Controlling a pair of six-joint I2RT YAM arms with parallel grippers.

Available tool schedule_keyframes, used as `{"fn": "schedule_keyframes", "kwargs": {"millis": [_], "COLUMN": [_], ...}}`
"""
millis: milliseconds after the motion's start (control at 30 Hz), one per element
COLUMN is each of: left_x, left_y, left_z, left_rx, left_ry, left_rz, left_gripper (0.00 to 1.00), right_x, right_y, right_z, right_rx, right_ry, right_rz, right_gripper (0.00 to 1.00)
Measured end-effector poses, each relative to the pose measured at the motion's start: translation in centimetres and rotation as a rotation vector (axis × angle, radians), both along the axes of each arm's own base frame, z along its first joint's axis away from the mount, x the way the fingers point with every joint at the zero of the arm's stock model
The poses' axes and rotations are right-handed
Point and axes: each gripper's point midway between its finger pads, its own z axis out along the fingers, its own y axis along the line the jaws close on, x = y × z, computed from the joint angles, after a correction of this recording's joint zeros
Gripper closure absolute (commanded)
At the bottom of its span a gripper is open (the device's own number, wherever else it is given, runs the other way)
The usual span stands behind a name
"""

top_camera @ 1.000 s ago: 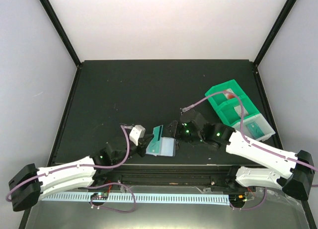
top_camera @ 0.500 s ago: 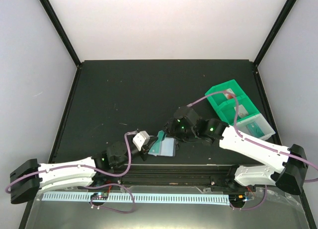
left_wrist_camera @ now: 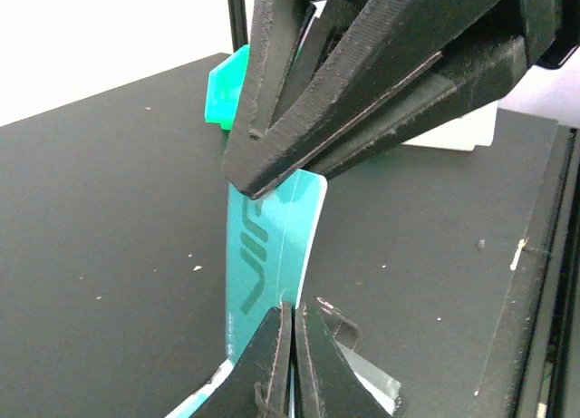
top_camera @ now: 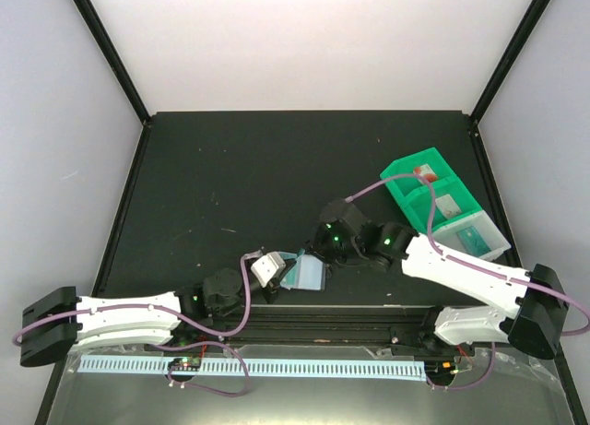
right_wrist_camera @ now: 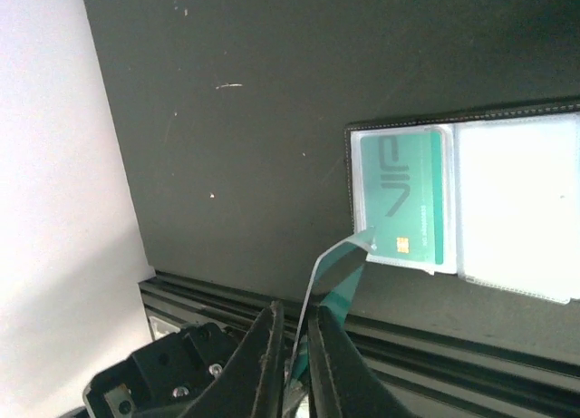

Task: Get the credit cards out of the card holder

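Between nearly closed tips of right claw (right_wrist_camera: 294, 316): teal credit card (right_wrist_camera: 337, 262), pinched by one end, bowed, far corner above card holder (right_wrist_camera: 512, 200), one o'clock. Left claw (left_wrist_camera: 290, 314) shut, seemingly pinching card's other end, six o'clock above table (right_wrist_camera: 227, 119).

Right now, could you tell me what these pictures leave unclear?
Top view: card holder too small and partly under the right gripper; card count unclear.
Left wrist view: what the left gripper pinches, hidden by its own fingers.
Right wrist view: holder's right sleeve washed out, cut off by the frame edge.
Top view: green tray contents too small.
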Motion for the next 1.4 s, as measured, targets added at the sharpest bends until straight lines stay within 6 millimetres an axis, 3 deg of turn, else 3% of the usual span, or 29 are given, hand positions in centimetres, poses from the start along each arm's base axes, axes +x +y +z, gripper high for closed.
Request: {"fn": "schedule_keyframes", "kwargs": {"millis": [33, 100, 200, 267, 433, 567, 733, 933, 1200, 1400], "left_x": [0.1, 0.2, 0.4, 0.9, 1.4, 1.9, 2.9, 4.0, 5.2, 5.5], "left_y": [0.0, 0.1, 0.3, 0.7, 1.3, 1.3, 1.0, 1.6, 2.6, 3.4], "left_z": [-0.1, -0.1, -0.2, -0.3, -0.7, -0.4, 1.1, -0.3, -0.3, 0.4], "left_rx": [0.003, 0.005, 0.001, -0.019, -0.074, -0.112, -0.178, -0.205, -0.284, -0.223], "left_ry": [-0.001, -0.002, 0.016, 0.056, 0.154, 0.250, 0.368, 0.541, 0.691, 0.717], "left_rz": [0.006, 0.014, 0.038, 0.082, 0.151, 0.199, 0.242, 0.260, 0.220, 0.223], "left_gripper": [0.98, 0.86, 0.54, 0.38, 0.15, 0.02, 0.01, 0.01, 0.01, 0.01], "right_x": [0.0, 0.0, -0.1, -0.1, 0.3, 0.9, 2.1, 3.5, 6.5, 9.7], "right_y": [0.0, 0.0, -0.3, -0.6, -2.3, -3.9, -5.9, -7.8, -11.2, -15.7], "right_z": [0.1, 0.1, -0.1, -0.4, -0.9, -0.9, -0.1, 1.6, 3.4, 3.3], "right_rx": [0.008, 0.022, 0.026, 0.024, -0.012, -0.048, -0.083, -0.070, -0.085, -0.126], "right_ry": [-0.005, -0.011, -0.026, -0.041, -0.130, -0.223, -0.372, -0.538, -0.639, -0.631], "right_rz": [0.001, -0.002, 0.001, 0.006, -0.007, -0.024, -0.058, -0.073, -0.153, -0.252], "right_gripper": [0.99, 0.99, 0.99, 0.99, 0.99, 0.99, 0.99, 0.99, 0.99, 0.99]}}
